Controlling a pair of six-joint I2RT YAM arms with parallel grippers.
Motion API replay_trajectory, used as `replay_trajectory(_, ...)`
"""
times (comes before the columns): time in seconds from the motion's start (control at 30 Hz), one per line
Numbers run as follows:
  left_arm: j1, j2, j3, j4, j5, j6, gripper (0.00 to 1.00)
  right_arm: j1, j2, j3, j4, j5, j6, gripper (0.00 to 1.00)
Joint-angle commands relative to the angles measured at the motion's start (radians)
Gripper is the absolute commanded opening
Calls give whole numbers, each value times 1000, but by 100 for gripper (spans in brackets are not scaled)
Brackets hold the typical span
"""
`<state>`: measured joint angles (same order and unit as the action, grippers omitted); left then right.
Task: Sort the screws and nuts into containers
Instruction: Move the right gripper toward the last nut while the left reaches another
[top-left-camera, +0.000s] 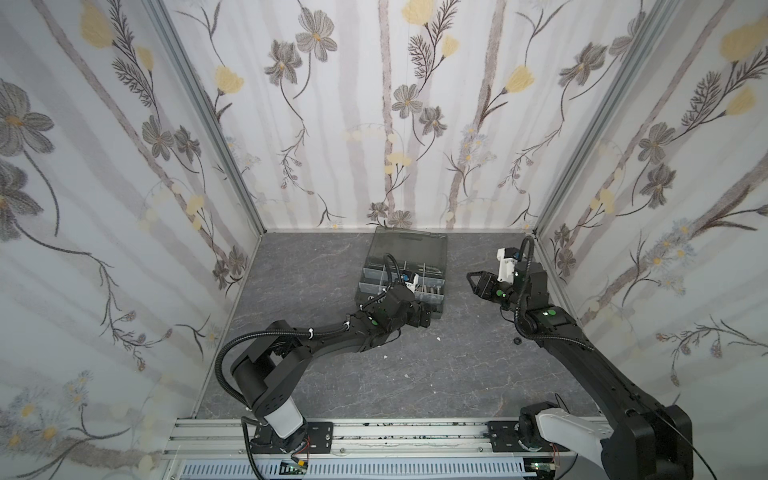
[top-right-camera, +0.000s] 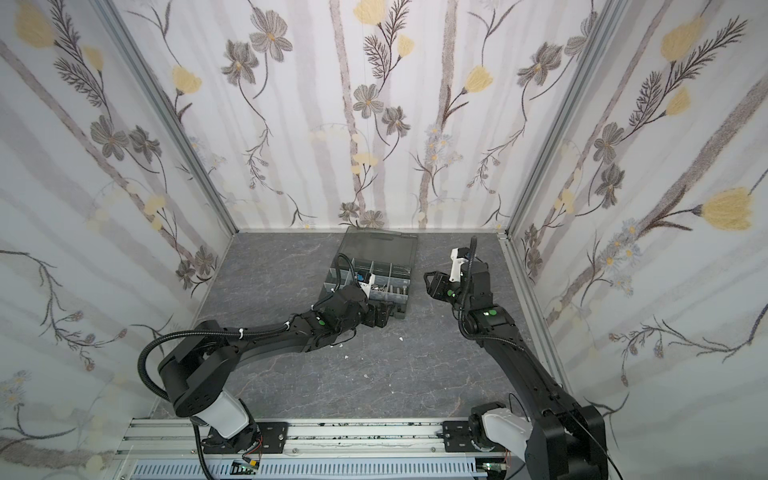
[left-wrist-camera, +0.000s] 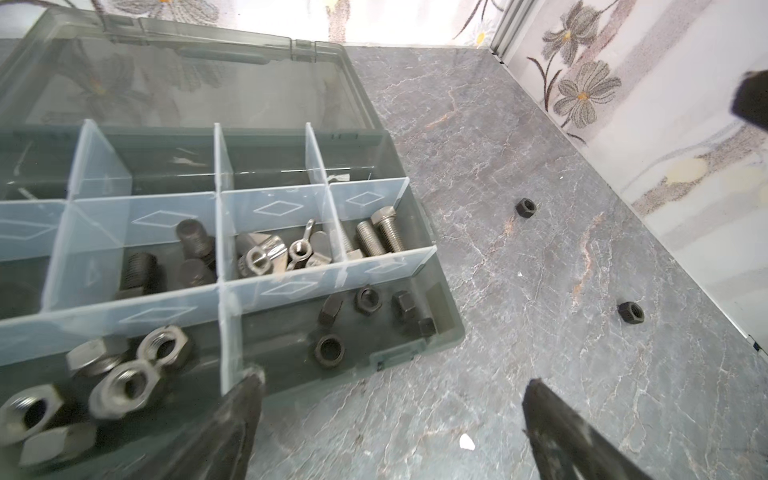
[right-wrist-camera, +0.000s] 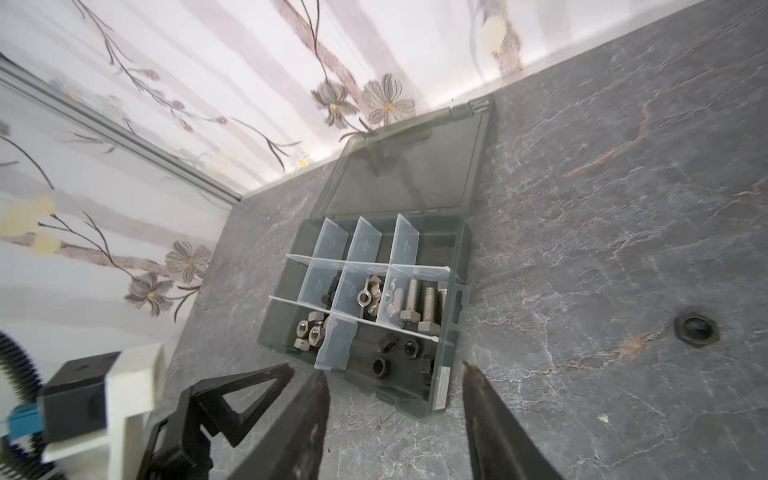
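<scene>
My left fingers (left-wrist-camera: 245, 399) and right fingers (right-wrist-camera: 482, 399) are both hanging released, empty. I'm judging that the black nut (top-left-camera: 517, 340), right of centre in a top view, is wanting a straddling, straight-down pinch before going into the case (left-wrist-camera: 415, 357).

Case (top-left-camera: 405, 249): near-left part hidden behind the left arm (top-left-camera: 332, 336) in both top views.
Silver nuts (left-wrist-camera: 124, 386): blurred, some cut off at the edge.
Black bolts (left-wrist-camera: 195, 243): blurred.
Loose nut (top-left-camera: 517, 340): too small to make out.

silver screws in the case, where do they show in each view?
Top view: silver screws, case middle row, right end.
Top view: same compartment.
Left wrist: screws beside wing nuts.
Right wrist: likewise.
Shared landmark: open lid.
</scene>
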<state>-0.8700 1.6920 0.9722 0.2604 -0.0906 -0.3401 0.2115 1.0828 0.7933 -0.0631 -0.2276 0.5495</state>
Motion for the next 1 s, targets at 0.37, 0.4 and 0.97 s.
replay_trajectory(0.37, -43, 351, 446, -153, 59, 111, 91, -232, -291, -198, 50, 62, 64, 69)
replay_trajectory(0.4, -45, 369, 468, -158, 57, 114, 90, -233, -310, -211, 49, 96, 60, 71)
replay_trajectory(0.97, -66, 640, 772, -146, 177, 193, 71, -253, -384, -267, 39, 316, 24, 80)
